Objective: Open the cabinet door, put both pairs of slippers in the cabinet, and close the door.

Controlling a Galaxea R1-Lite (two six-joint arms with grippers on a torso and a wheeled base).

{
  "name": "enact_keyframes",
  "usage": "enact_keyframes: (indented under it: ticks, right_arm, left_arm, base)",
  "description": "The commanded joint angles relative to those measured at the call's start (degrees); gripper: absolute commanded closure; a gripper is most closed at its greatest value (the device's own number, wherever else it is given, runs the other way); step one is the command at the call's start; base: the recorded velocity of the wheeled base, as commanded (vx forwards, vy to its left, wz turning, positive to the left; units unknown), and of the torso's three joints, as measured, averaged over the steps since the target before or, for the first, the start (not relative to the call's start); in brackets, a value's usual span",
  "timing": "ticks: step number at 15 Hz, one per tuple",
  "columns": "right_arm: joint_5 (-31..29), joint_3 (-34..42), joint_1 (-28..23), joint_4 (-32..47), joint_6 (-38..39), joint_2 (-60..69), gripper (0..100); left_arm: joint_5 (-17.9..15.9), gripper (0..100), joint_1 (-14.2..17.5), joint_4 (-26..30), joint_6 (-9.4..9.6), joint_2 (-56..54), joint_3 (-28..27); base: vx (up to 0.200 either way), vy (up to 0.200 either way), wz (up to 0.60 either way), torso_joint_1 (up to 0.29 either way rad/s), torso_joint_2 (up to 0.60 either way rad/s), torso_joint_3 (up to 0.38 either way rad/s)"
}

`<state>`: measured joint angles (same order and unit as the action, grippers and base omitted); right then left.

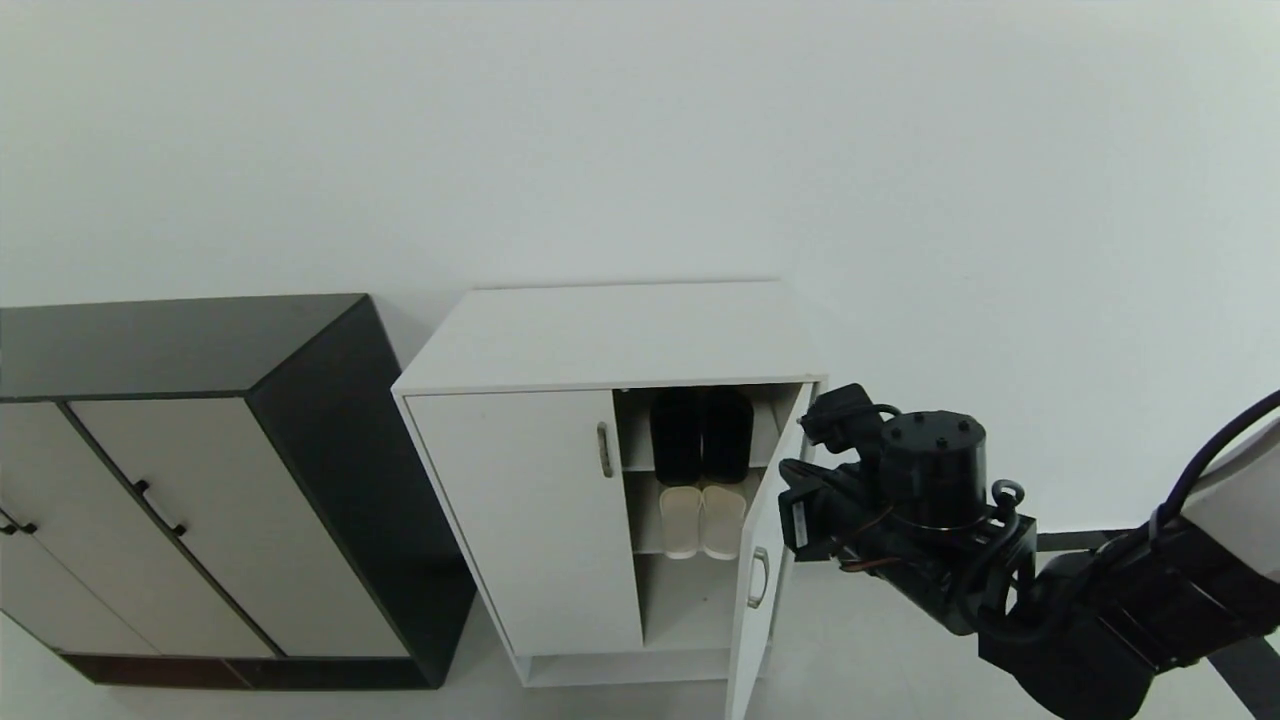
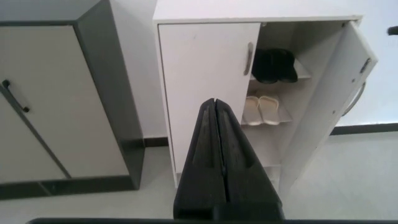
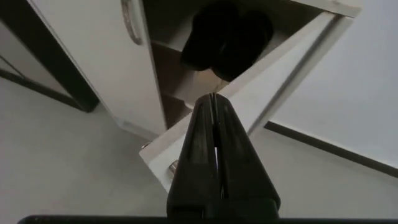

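Observation:
The white cabinet (image 1: 610, 335) stands against the wall with its left door (image 1: 520, 520) closed and its right door (image 1: 752, 640) swung partly open. A black pair of slippers (image 1: 700, 435) rests on the top shelf, and a white pair of slippers (image 1: 703, 520) on the shelf below. My right arm (image 1: 930, 500) is just outside the open door (image 3: 280, 81), and the right gripper (image 3: 212, 102) is shut and empty, its tip at the door's outer face above the handle. The left gripper (image 2: 215, 106) is shut and empty, held back from the cabinet front (image 2: 208, 81).
A dark cabinet (image 1: 180, 500) with beige doors stands close on the left of the white one. A plain white wall is behind both, with pale floor in front. A black baseboard (image 1: 1080, 542) runs along the wall on the right.

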<state>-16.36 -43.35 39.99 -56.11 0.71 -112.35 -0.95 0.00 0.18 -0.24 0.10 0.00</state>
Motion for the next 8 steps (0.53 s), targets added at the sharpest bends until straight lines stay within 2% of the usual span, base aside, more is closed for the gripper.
enact_keyframes:
  ticks: [1, 2, 4, 7, 8]
  right_arm:
    - [1.33, 1.07, -1.58, -1.19, 0.0, -0.33, 100]
    - [4.32, 3.18, -3.33, -1.19, -0.18, 1.17, 100]
    - [15.39, 9.16, -6.41, -1.02, -3.61, 3.54, 100]
    - [17.33, 10.92, -7.82, -1.19, -6.33, 1.08, 100]
    - [17.59, 10.92, -7.82, -1.19, -6.33, 0.55, 100]
  left_arm:
    - [0.07, 100, 0.0, -0.01, -0.02, -0.01, 0.0]
    - [0.07, 100, 0.0, -0.01, -0.11, -0.01, 0.0]
    - [0.07, 100, 0.0, -0.01, -0.02, -0.01, 0.0]
    - [0.16, 100, 0.0, -0.01, -0.11, -0.01, 0.0]
    - [0.16, 100, 0.0, -0.01, -0.11, -0.01, 0.0]
  base:
    - [0.0, 0.0, 0.0, 0.0, 0.0, 0.0]
    - [0.0, 0.0, 0.0, 0.0, 0.0, 0.0]
    - [0.0, 0.0, 0.0, 0.0, 0.0, 0.0]
    - [0.0, 0.0, 0.0, 0.0, 0.0, 0.0]
    - [0.2, 0.0, 0.0, 0.002, 0.0, 0.007]
